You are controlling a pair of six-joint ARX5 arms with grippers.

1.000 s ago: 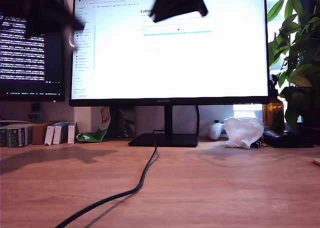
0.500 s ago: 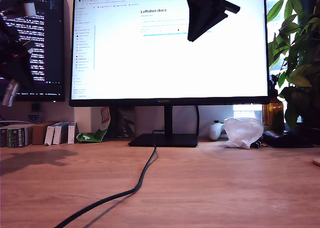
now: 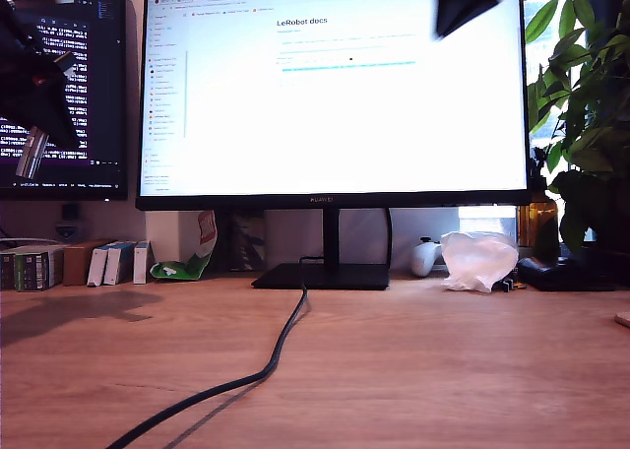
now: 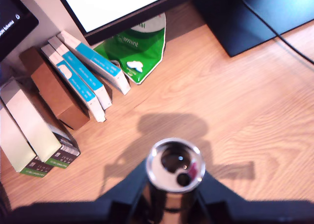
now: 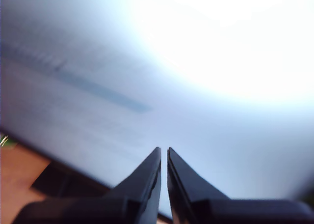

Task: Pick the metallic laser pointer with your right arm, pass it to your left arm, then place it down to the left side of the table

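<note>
Exterior view: my first tool [image 3: 30, 139] high beside dark monitor [image 3: 69, 85], laser pointer [image 3: 32, 154] hanging from it, well above surface [image 3: 413, 360].

First wrist view: jaws clamped on pointer [image 4: 175, 172]; handover looks done, placing left.

Second wrist view: my second tool [image 5: 163, 157] nearly together, empty.

The big monitor [image 3: 335, 95] shows "LeRobot docs"; the green pouch [image 4: 139, 49] reads "...ermint".

Big monitor [image 3: 335, 95] glows centre stage; black cable [image 3: 266, 370] snakes from its stand, crumpled plastic bag [image 3: 479, 259] beside it, plant [image 3: 581, 95] beyond.
</note>
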